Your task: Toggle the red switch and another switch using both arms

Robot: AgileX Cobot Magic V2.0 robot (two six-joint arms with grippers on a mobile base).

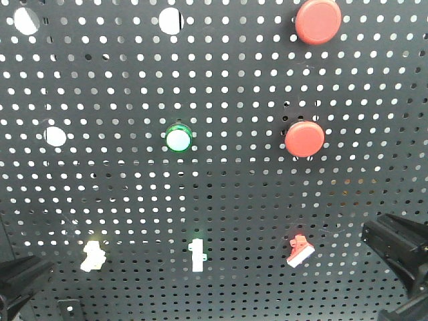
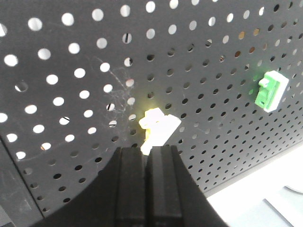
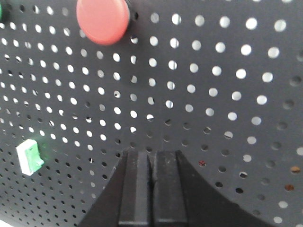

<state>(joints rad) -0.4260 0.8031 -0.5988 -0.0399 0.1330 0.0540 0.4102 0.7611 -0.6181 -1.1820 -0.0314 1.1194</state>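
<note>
With both pincers drawn flat, fingers together and clamped on nothing, the left gripper sits just below the yellow switch in the L wrist view. Its tips are short of the switch's lower end, with a visible gap and no contact. That switch lies straight ahead of the tips, its white lever canted on a diagonal, not upright.

The right gripper, likewise closed, faces bare pegboard in its own view, w/ no red switch visible there. The front view places the red switch on the far side of the green-base toggle from the yellow one, same row, roughly midway between that toggle and the R gripper. It is apart from the gripper. Its lever also leans off vertical, while the green-base toggle stands upright.

Judged from this, the L arm is the nearer to its target and needs only a short push along the lever's tilt. The R arm must first slide sideways toward the toggle to reach red.

Above the green-base toggle glows a round green button, and up and to its red-switch side sit two big red push buttons, not part of the job.

No brand, label or lettering can be read anywhere on the board or grippers.
</note>
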